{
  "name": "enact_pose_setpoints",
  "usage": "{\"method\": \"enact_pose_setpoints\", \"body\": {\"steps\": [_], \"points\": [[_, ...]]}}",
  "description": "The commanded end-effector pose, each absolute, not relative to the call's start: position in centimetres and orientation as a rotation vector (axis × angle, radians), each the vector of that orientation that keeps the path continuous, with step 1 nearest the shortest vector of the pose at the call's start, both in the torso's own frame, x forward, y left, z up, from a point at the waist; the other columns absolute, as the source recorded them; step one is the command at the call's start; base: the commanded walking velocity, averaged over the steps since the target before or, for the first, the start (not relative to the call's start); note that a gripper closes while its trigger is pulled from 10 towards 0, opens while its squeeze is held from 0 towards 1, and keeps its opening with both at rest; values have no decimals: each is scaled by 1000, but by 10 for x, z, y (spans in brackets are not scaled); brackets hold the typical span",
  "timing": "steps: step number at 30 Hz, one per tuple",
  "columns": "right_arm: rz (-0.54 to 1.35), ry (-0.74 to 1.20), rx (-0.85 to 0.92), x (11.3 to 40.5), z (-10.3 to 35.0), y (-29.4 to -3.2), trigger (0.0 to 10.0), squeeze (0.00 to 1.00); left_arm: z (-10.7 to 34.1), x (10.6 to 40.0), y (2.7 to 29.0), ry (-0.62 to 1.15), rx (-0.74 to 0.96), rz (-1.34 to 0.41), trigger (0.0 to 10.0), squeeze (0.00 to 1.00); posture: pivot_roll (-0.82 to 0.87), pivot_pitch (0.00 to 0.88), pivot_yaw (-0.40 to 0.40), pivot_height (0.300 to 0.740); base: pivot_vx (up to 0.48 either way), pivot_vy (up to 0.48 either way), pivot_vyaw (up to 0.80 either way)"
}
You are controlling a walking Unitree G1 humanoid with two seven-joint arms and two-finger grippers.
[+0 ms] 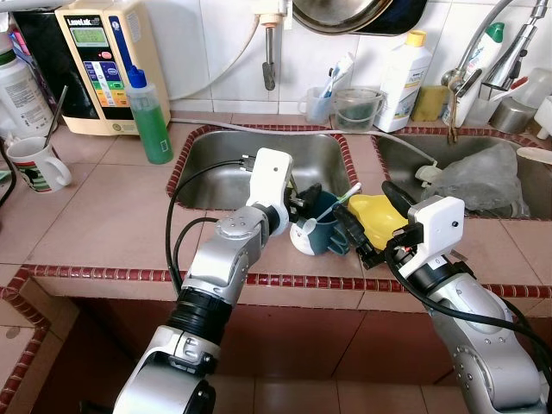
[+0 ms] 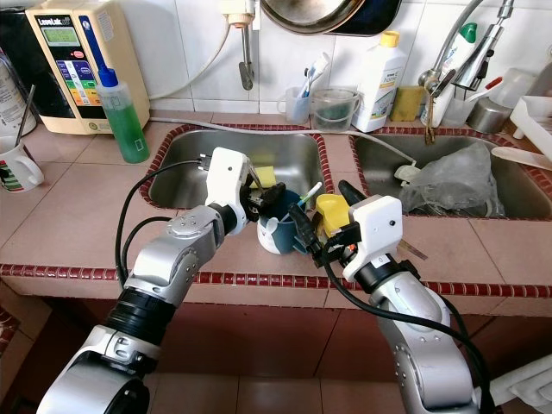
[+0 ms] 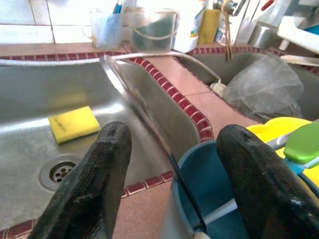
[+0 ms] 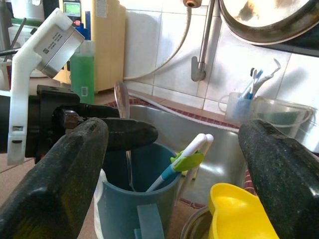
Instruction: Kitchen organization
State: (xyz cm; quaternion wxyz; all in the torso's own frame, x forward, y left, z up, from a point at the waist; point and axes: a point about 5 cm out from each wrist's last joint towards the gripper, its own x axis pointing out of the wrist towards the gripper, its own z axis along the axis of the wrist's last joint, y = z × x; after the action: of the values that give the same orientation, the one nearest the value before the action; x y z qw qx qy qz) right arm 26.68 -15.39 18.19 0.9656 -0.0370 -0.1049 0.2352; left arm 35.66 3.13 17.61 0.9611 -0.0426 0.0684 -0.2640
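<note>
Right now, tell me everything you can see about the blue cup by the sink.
The blue cup stands upright on the tiled counter edge just in front of the left sink. It looks plastic, dark blue with a white part low on its side. A spoon and a green-tipped utensil stand inside. The left gripper has one finger over its rim.

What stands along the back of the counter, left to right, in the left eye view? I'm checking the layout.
White mug → cream water ioniser → green liquid bottle → clear toothbrush cup → clear plastic jug → white yellow-capped bottle → chrome tap.
</note>
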Motion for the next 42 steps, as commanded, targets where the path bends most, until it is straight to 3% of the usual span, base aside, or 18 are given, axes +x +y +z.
{"method": "enact_pose_setpoints", "body": {"steps": [1,42], "points": [[474,-235,-82,267,189,-154,10000,0,181,359,31,123,-95,-527,0,0,-101,0,35,740,0,0,0],[469,-234,-95,269,186,-152,10000,0,183,361,31,112,-134,-534,0,0,-96,0,36,740,0,0,0]]}}
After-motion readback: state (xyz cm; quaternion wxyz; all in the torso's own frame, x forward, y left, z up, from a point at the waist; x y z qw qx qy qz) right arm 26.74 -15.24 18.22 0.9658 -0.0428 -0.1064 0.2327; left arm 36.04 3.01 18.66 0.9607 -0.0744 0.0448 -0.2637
